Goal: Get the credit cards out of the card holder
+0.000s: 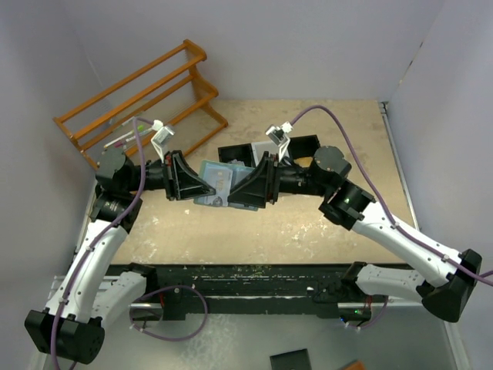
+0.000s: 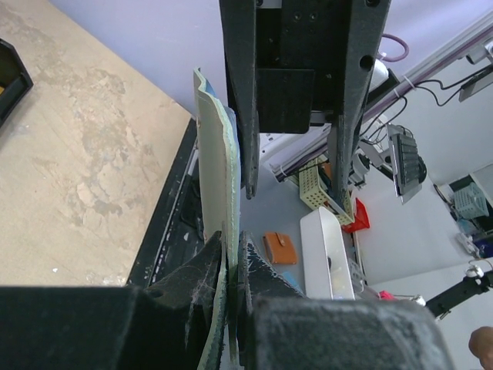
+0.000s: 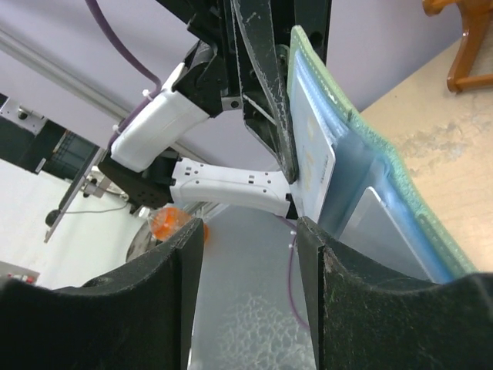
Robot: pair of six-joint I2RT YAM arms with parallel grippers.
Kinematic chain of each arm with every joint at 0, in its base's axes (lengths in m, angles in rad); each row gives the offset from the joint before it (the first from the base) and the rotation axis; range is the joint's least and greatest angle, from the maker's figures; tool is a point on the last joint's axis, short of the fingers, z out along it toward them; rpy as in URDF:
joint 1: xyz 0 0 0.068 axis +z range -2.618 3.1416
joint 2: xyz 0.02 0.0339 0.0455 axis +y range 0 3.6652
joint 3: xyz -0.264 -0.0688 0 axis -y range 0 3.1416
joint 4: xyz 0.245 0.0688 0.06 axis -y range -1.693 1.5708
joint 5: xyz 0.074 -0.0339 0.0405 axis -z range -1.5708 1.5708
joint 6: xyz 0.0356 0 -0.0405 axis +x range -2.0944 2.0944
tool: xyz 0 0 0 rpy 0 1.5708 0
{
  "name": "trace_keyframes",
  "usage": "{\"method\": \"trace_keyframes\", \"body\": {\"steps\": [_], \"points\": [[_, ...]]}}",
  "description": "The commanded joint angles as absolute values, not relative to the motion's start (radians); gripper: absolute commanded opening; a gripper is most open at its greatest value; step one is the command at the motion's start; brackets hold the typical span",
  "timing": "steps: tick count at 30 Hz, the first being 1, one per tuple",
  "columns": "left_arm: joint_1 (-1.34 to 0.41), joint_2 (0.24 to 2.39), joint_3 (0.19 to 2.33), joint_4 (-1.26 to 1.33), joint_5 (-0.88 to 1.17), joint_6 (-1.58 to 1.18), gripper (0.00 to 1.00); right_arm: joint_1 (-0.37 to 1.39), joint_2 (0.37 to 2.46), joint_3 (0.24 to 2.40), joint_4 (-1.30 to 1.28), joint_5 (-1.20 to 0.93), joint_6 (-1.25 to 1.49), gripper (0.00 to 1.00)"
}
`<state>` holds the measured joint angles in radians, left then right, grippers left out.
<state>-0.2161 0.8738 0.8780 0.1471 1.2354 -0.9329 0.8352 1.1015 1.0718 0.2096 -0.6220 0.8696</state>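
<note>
Clamped left fingers (image 2: 189, 297), parted right fingers (image 3: 370, 308)

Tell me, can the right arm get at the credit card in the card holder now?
Probably yes: the left fingers hold the card holder open in the air, and the right fingers stand open beside the credit card, nothing between.

The top camera sits high above and behind the arm bases, looking down over the whole desk (image 1: 308, 223) from far enough off to take in both arms. Each wrist camera sits close behind its own fingers and looks along them, the one on the left claw (image 2: 231, 258) facing the right claw (image 2: 296, 185), the other facing back. All three views share the card holder (image 1: 217, 183) at mid-desk, edge-on from the left wrist, its light blue inside toward the right.
</note>
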Motion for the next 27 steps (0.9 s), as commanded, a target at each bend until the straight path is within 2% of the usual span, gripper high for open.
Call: {"method": "trace_keyframes", "body": {"steps": [1, 15, 21, 27], "points": [[-0.21, 0.873, 0.925, 0.238, 1.274, -0.965, 0.0, 0.835, 1.092, 1.069, 0.338, -0.65, 0.875, 0.53], [-0.21, 0.867, 0.927, 0.299, 1.294, -1.026, 0.0, 0.834, 1.085, 1.067, 0.199, -0.65, 0.802, 0.49], [-0.21, 0.866, 0.925, 0.314, 1.29, -1.043, 0.0, 0.834, 1.11, 1.071, 0.276, -0.631, 0.819, 0.46], [-0.21, 0.863, 0.927, 0.31, 1.29, -1.044, 0.0, 0.835, 1.154, 1.092, 0.372, -0.665, 0.873, 0.31]]}}
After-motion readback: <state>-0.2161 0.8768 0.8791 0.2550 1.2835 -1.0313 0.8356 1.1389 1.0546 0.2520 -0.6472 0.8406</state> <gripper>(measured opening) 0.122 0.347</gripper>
